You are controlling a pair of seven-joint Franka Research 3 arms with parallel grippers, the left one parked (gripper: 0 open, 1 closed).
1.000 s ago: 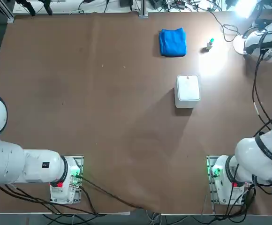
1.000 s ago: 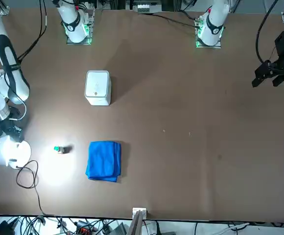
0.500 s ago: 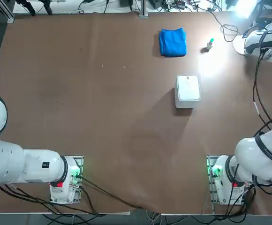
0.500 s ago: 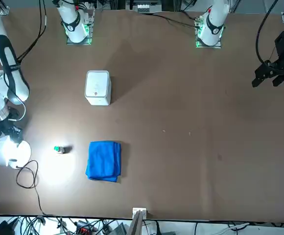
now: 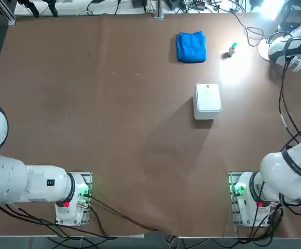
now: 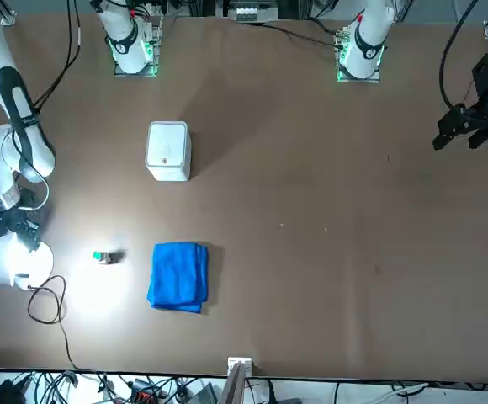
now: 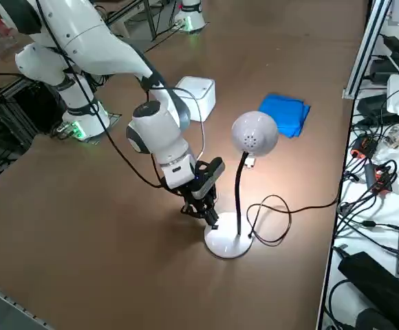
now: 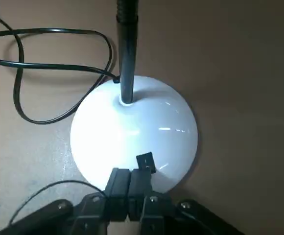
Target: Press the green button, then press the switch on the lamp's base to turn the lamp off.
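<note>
The wrist view alone shows the right claw [image 8: 130, 188] with its fingers pressed together, gripping nothing, over the near edge of the lamp's base [image 8: 134, 132], beside the switch [image 8: 145, 162]. The side view adds the lamp [image 7: 243, 180], still lit, with the claw low at the base's rim. Overhead, the lamp is largely cut off; the green button [image 5: 233, 47] stands apart, beside the blue cloth [image 5: 191, 46].

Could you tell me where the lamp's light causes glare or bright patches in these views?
Top view: the lamp head blows out white, brightening the table around the green button. Front view: a bright pool beside the lamp's base. Right wrist view: faint highlights on the base above the shut right gripper.
</note>
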